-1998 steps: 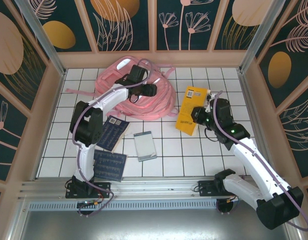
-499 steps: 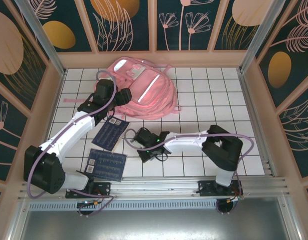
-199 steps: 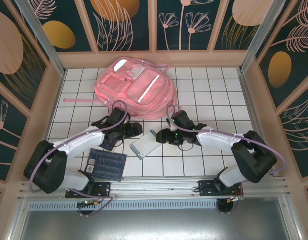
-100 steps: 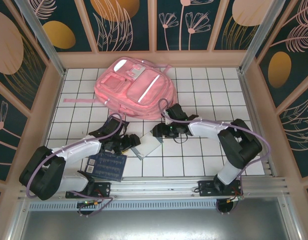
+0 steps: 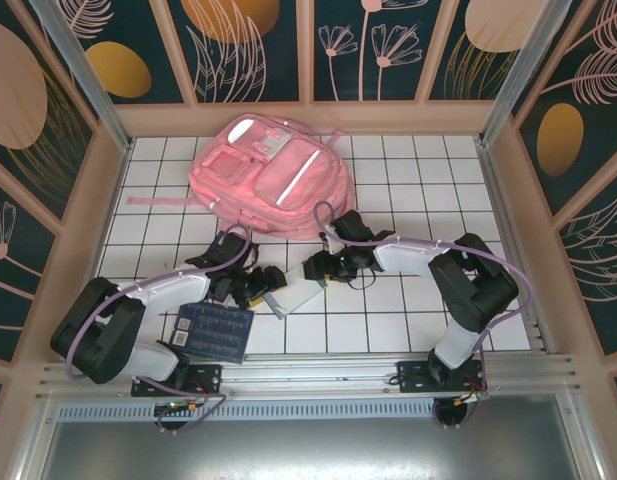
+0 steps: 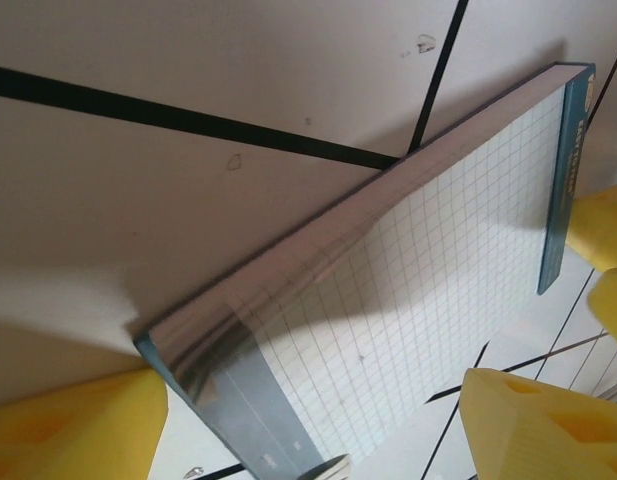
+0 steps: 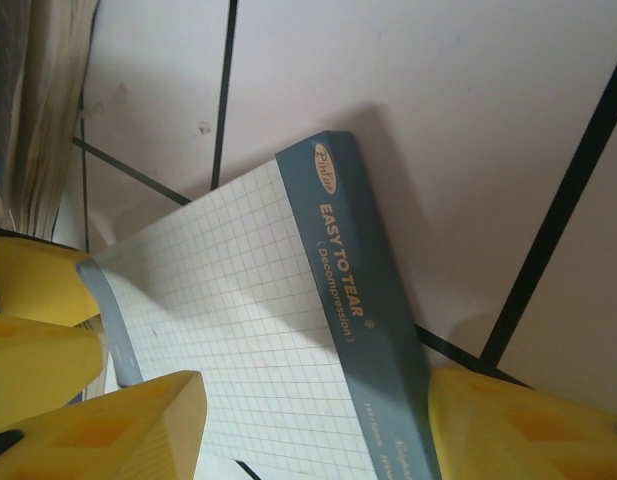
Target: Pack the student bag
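Left gripper (image 6: 313, 380) is spread wide, with a corner of the notepad (image 6: 388, 300) between its fingers (image 6: 68, 430). Right gripper (image 7: 318, 378) straddles the pad's header end; can't tell if it's clamped. Both arms reach low and meet mid-table (image 5: 408, 310) from opposite sides. Student bag (image 5: 273, 180) lies front-up at far left-centre, long axis diagonal, top toward the far wall, apart from the pad.

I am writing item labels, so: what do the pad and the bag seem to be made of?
Pad: paper, matte white sheets with a printed grid; stacked page edges show. Its blue-grey binding strip looks like card. Bag: probably soft pink fabric, wrinkled, with glossy silver-white strips.
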Motion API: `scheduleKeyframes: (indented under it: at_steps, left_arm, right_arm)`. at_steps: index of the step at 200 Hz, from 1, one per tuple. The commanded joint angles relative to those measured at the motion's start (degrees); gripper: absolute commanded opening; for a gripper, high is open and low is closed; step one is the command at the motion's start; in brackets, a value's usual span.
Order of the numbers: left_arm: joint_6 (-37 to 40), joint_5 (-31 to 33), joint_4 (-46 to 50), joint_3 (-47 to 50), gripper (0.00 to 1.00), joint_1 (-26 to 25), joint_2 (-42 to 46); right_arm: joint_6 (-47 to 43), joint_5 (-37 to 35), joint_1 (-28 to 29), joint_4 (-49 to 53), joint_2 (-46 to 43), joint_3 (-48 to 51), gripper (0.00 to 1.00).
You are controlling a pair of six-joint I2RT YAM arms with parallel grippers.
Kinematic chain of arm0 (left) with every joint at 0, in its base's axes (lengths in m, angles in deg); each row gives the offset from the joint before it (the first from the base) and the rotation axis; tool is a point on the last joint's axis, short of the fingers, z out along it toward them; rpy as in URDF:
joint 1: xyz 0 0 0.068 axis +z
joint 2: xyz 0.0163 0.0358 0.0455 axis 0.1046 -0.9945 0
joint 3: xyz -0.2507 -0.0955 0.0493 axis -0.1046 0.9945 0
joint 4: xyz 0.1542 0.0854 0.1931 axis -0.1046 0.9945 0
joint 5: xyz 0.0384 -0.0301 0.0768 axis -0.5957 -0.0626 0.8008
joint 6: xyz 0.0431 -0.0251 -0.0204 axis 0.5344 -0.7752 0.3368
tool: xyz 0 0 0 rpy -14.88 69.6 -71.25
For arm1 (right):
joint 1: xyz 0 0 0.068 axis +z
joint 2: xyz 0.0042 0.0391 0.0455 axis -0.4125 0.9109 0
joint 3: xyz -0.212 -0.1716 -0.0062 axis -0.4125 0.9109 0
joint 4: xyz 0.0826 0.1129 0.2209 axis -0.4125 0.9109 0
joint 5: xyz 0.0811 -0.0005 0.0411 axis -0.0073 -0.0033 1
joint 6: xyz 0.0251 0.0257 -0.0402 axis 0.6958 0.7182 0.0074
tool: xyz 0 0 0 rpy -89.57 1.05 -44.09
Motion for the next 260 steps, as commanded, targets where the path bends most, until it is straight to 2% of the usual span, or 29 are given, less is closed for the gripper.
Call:
scheduleKeyframes:
  at_steps: [1, 50, 75, 110, 134, 144, 162, 178, 214, 260]
  left_arm:
    - [0.2, -1.3, -3.6, -1.7, 0.78, -0.6, -2.0]
    - [1.1, -1.1, -4.9, -3.5, 0.78, -0.7, -4.4]
    - [1.5, -1.3, -5.8, -3.7, 0.78, -0.8, -6.3]
    - [2.4, -0.8, -6.3, -3.5, 0.78, -1.0, -7.7]
    - [3.9, 0.2, -5.2, -3.6, 0.78, -1.0, -8.1]
    - [4.4, 0.7, -4.6, -3.6, 0.78, -1.0, -8.2]
    - [5.1, 1.5, -4.1, -3.2, 0.78, -1.0, -8.5]
    - [5.5, 2.2, -3.5, -3.2, 0.78, -1.0, -8.8]
    - [7.0, 3.8, -1.3, -4.6, 0.77, -0.9, -9.1]
    - [7.3, 4.0, -0.6, -5.6, 0.77, -1.1, -9.3]
  right_arm:
    - [0.0, 3.0, -0.4, -1.3, 1.3, 1.5, 0.61]
    - [3.3, 8.5, -0.7, -5.8, 0.3, 4.4, 0.61]
    - [9.4, 15.2, -2.4, -15.1, -0.7, 8.1, 0.61]
    - [13.7, 19.2, -3.4, -21.1, -0.5, 9.7, 0.6]
    - [12.8, 21.1, -2.9, -20.5, 0.0, 9.8, 0.59]
    - [9.8, 18.2, -2.8, -14.9, -0.4, 8.3, 0.58]
    - [3.7, 6.9, -2.0, -3.4, -1.2, 4.7, 0.58]
    - [2.2, 0.7, -1.9, 0.5, -1.5, 3.7, 0.58]
    - [2.7, -4.3, -1.0, 3.3, 1.2, 1.5, 0.58]
    - [2.5, -8.1, 3.0, 5.5, 5.2, -2.6, 0.58]
